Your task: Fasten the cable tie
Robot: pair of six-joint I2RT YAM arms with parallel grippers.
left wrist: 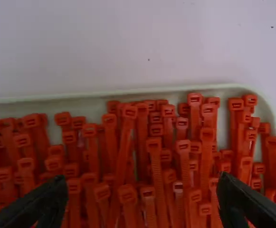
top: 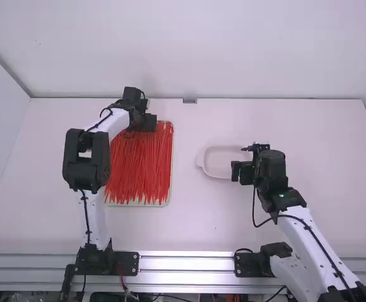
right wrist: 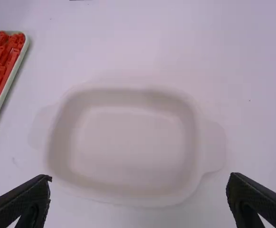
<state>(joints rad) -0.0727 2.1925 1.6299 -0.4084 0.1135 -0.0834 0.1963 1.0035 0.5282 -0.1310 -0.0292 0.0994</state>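
A thick pile of red cable ties lies lengthwise on a pale tray left of the table's middle. My left gripper hangs over the far end of the pile, where the tie heads crowd against the tray rim. Its fingers stand wide open above the heads, holding nothing. My right gripper is at the right edge of an empty white dish, open, with the dish ahead of its fingertips.
The tray's corner with a few ties sits left of the dish. Bare white table surrounds both containers, with walls at the back and left. A metal rail runs along the front edge at the arm bases.
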